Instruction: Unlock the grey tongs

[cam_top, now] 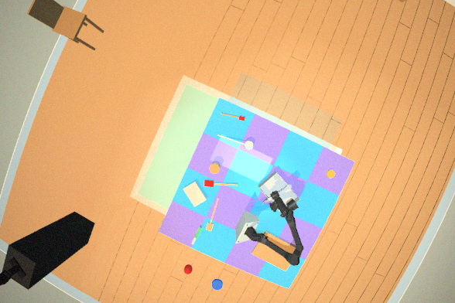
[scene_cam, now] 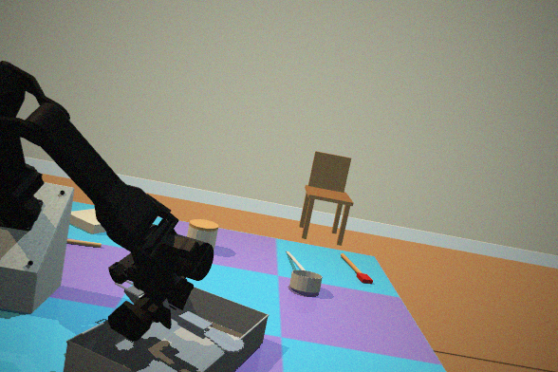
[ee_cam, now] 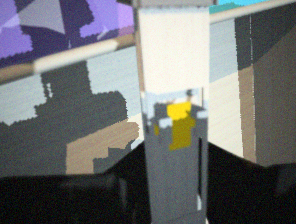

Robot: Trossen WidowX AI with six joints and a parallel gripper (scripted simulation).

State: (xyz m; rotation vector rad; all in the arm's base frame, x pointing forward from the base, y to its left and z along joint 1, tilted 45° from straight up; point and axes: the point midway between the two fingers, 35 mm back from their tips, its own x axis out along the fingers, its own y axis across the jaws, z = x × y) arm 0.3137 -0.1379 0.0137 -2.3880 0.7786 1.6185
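The grey tongs (ee_cam: 174, 55) lie across the roasting tin (cam_top: 270, 182) (scene_cam: 256, 332), running up the middle of the wrist view, with a yellow part between the fingers. My gripper (ee_cam: 171, 143) (scene_cam: 151, 317) is shut on the tongs, a finger against each side, low over the tin. In the top view the arm hides much of the tongs, and whether they are clear of the rim cannot be told. The wooden board (cam_top: 267, 255) lies flat beside the robot's base, partly under the arm.
The grey base block (cam_top: 247, 224) (scene_cam: 52, 237) stands between tin and board. A pan (cam_top: 248, 144) (scene_cam: 306, 282), a lidded jar (cam_top: 214, 168) (scene_cam: 203, 232), a cream slab (cam_top: 194, 194) (scene_cam: 87, 220) and a red-headed tool (cam_top: 209, 183) lie farther off on the mat (cam_top: 302, 147).
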